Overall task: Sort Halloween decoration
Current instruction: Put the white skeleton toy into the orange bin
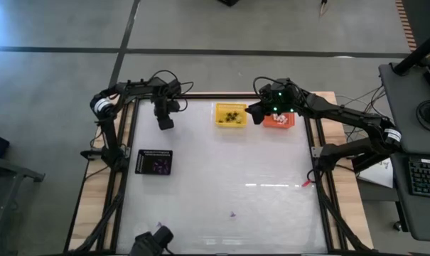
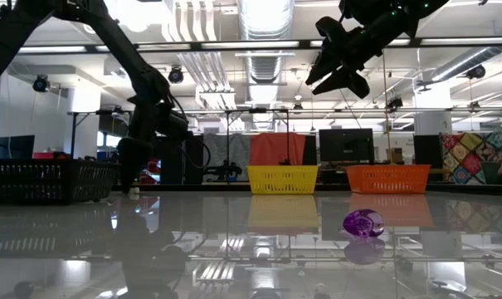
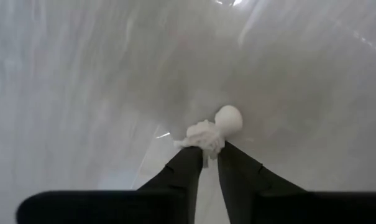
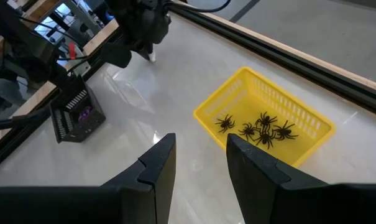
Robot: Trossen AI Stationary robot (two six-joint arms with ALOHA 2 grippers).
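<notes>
My left gripper (image 3: 209,150) stands at the table's far left (image 1: 164,124), pointing down and shut on a white trinket (image 3: 207,133). My right gripper (image 4: 200,160) is open and empty, raised above the table (image 2: 338,68) between the yellow basket (image 1: 230,115) and the orange basket (image 1: 279,120). Several black spiders (image 4: 262,130) lie in the yellow basket (image 4: 237,96). White pieces (image 1: 280,118) lie in the orange basket. Purple trinkets (image 1: 158,165) sit in the black basket (image 1: 153,162). One purple trinket (image 2: 363,223) lies loose on the table near its front edge (image 1: 232,212). My left gripper pinches the white trinket by its lumpy body (image 3: 203,138) between both fingertips (image 3: 189,155), coming from above and pointing down. The trinket's round head (image 3: 229,118) sticks out past the fingertips. It is at the table surface; whether it still rests there I cannot tell.
The three mesh baskets stand along the table's far and left parts; the yellow and orange ones sit side by side at the far edge. Black frame rails (image 1: 315,149) run along both sides. The wide middle of the table (image 1: 229,171) holds nothing.
</notes>
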